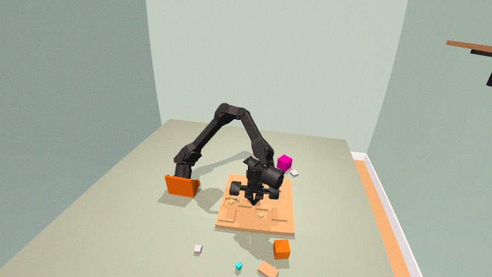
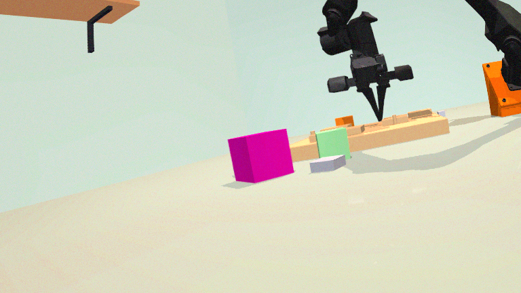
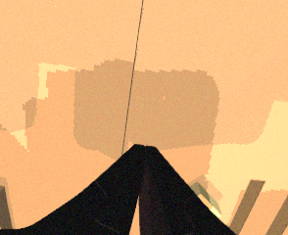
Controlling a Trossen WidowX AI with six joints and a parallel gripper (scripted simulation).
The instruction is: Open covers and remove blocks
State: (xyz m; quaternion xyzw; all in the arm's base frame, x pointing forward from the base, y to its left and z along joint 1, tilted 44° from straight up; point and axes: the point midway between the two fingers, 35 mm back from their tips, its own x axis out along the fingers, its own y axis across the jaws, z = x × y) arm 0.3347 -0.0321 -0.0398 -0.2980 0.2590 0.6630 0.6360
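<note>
The wooden puzzle board (image 1: pixel 254 227) (image 2: pixel 403 133) lies on the table. My gripper (image 1: pixel 253 203) (image 2: pixel 380 120) (image 3: pixel 143 155) is shut and empty, its tips low over the middle of the board; whether they touch it I cannot tell. One pale yellow block (image 1: pixel 231 201) sits in an uncovered well at the board's left, and another yellow block (image 1: pixel 261 215) sits in a well nearer the front. Flat wooden covers show beside the wells, one cover (image 1: pixel 227 215) at the front left and one (image 1: pixel 278 214) at the front right. The arm hides the rear of the board.
A magenta cube (image 1: pixel 284 163) (image 2: pixel 264 156), a light-green block (image 2: pixel 333 143) and a pale slab (image 1: pixel 294 173) (image 2: pixel 327 163) stand behind the board. In front lie an orange cube (image 1: pixel 281 249), a tan block (image 1: pixel 268 269), a cyan cube (image 1: pixel 238 266) and a whitish block (image 1: pixel 197 248).
</note>
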